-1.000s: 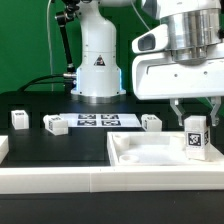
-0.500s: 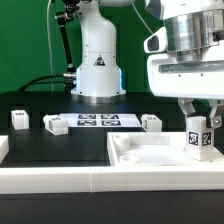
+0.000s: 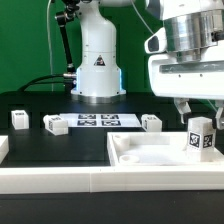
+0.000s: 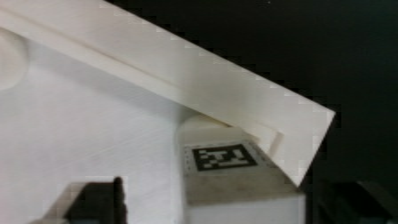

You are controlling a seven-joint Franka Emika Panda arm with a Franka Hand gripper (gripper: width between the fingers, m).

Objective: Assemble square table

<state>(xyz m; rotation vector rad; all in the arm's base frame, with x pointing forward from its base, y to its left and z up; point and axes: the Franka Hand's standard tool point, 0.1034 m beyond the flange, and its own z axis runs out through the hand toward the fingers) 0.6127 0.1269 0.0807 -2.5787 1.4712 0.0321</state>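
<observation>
Exterior view: 1 leg [image 3: 200,137] is stood upright in a corner of the square slab [image 3: 140,155], below the open hand [image 3: 200,111], ungripped; 3 legs [image 3: 18,118] [image 3: 55,124] [image 3: 151,122] are left loose on the worktop [image 3: 60,145], unfitted.

The exterior view is lit brightly and evenly; no hard shadows are cast, and only a soft grey shading is seen inside the raised rim of the white slab [image 3: 150,160]. White surfaces are close to washed out, while the black table [image 3: 30,105] is rendered almost without detail. Gentle shading is seen down the sides of the white robot base [image 3: 98,60]. The picture is coarse and slightly soft throughout. The wrist view is grainy and blurred: the slab is blown out to a pale, faintly tinted white, the small black-and-white tag [image 4: 221,157] is kept just readable, and the dark fingers [image 4: 98,202] are left out of focus.
</observation>
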